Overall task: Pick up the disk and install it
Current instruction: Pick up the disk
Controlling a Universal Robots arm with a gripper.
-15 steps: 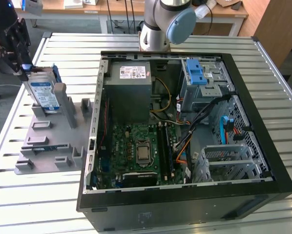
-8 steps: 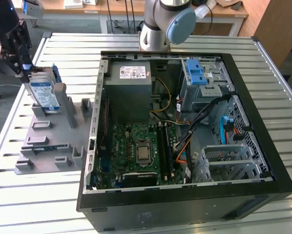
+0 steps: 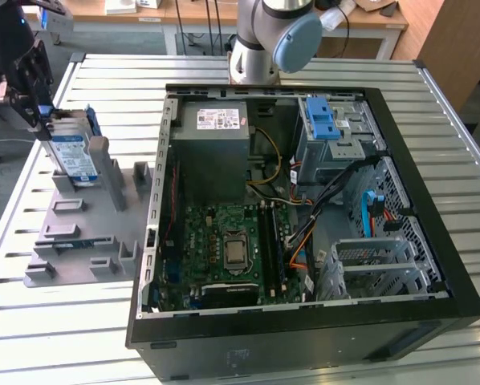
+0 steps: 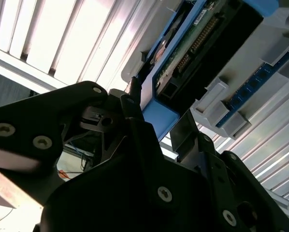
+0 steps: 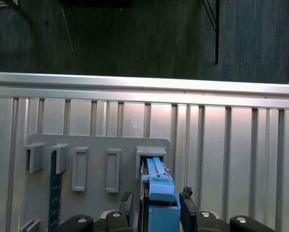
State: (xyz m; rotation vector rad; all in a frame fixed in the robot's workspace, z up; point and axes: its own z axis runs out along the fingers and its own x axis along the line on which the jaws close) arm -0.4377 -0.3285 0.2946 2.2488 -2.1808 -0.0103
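The disk stands on edge in a slot of the grey holder plate at the exterior view's left, its white-and-blue label facing out and blue rails along its sides. My gripper is at its upper end. In both wrist views the two black fingers sit one on each side of the disk's blue rail end, close to it; the gripper is still open around the disk, which still rests in the holder.
An open computer case lies in the middle of the slatted metal table. Inside are a grey power-supply box, a motherboard and a drive cage with a blue latch. The arm's base stands behind the case.
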